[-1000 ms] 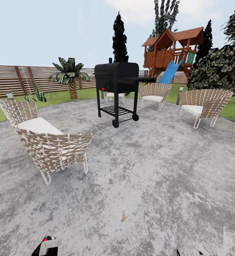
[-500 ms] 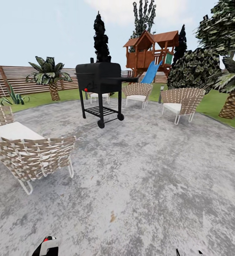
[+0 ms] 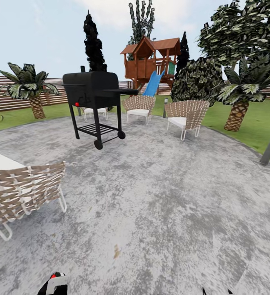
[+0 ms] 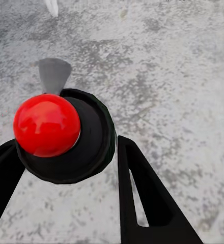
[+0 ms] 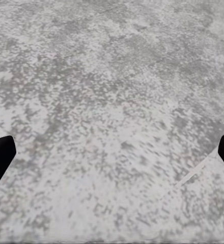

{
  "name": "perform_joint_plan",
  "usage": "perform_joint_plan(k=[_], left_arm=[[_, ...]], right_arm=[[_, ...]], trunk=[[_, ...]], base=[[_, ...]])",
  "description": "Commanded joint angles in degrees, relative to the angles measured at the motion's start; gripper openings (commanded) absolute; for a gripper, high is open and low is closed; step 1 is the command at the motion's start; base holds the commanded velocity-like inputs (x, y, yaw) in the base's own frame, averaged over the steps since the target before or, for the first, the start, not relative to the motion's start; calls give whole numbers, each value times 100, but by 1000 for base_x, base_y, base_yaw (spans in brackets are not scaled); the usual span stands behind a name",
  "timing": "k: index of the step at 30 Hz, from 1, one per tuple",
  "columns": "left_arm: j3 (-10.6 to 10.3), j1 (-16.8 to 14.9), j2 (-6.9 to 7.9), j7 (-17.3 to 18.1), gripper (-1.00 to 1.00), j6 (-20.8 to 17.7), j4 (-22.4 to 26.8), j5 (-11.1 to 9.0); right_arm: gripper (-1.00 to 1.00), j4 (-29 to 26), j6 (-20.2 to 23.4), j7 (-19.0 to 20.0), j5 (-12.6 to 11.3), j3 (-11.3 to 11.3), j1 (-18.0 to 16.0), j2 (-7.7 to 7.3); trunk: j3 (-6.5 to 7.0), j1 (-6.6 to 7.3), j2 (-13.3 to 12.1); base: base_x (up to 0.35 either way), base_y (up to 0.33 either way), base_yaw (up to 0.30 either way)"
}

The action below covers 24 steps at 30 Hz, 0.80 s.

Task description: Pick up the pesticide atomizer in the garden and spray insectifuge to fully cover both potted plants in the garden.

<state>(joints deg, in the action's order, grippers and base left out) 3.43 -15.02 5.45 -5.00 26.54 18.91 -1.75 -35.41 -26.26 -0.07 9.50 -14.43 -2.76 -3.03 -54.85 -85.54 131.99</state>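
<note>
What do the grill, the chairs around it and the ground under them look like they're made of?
The grill looks like black painted metal: dark boxy body on thin legs with wheels. The chairs seem to be woven tan wicker or strapping on pale thin frames, with white cushions. The patio looks like mottled grey concrete or stone, matte and speckled.

R gripper [image 5: 112,152] wide apart over grey paving [image 5: 112,76].
</note>
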Motion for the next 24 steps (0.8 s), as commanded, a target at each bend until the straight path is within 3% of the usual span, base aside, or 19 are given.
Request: perform_joint_plan(k=[1,11,13,17,24], left_arm=[[0,-1,0,-1,-100,18,-2,-17],[0,-1,-7,-1,-100,15,-5,-19],[0,-1,-8,-1,-100,17,-3,-19],[0,-1,-14,-1,-100,10,-6,-19],[-5,-1,-18,-1,-100,9,-5,-12]], right_arm=[[100,5,-19,-2,60,-24,-6,4],[100,-5,-19,-10,42,-24,-6,4],[100,-8,-19,-15,-71,-29,-6,2],[100,-4,-13,-13,-518,-30,-6,-5],[100,7,-11,-10,-645,-25,-6,-5]], trunk=[[-5,1,2],[-5,1,2],[-5,1,2],[-5,1,2],[-5,1,2]], base=[[0,0,-300],[0,0,-300],[0,0,-300],[0,0,-300],[0,0,-300]])
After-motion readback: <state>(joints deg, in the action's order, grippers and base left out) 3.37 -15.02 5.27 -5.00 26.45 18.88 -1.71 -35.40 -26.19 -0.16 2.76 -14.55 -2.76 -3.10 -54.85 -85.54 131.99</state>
